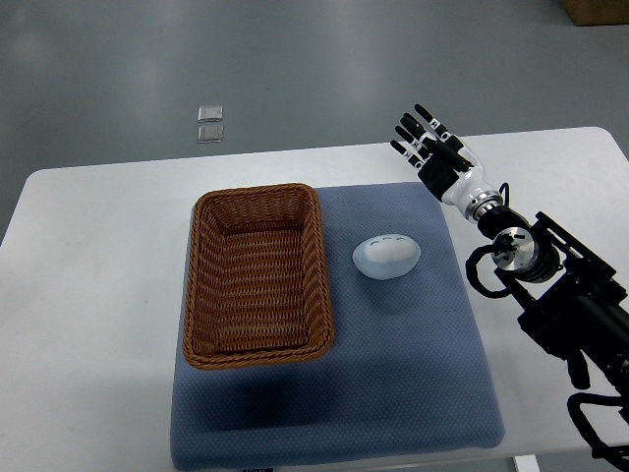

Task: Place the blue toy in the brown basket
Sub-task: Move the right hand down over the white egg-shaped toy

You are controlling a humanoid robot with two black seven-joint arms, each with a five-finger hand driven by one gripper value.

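Observation:
A pale blue, egg-shaped toy (386,257) lies on the blue mat (393,374), just right of the brown wicker basket (201,285). The basket is rectangular and holds nothing. My right hand (425,140) hovers over the mat's far right corner, well beyond the toy and apart from it. Its black fingers (421,116) are spread and hold nothing. Its arm runs down to the picture's right edge. No left arm shows.
The mat lies on a white table (88,295) with rounded corners. Two small clear squares (209,123) sit on the grey floor beyond the table's far edge. A brown box corner (600,10) shows at the top right.

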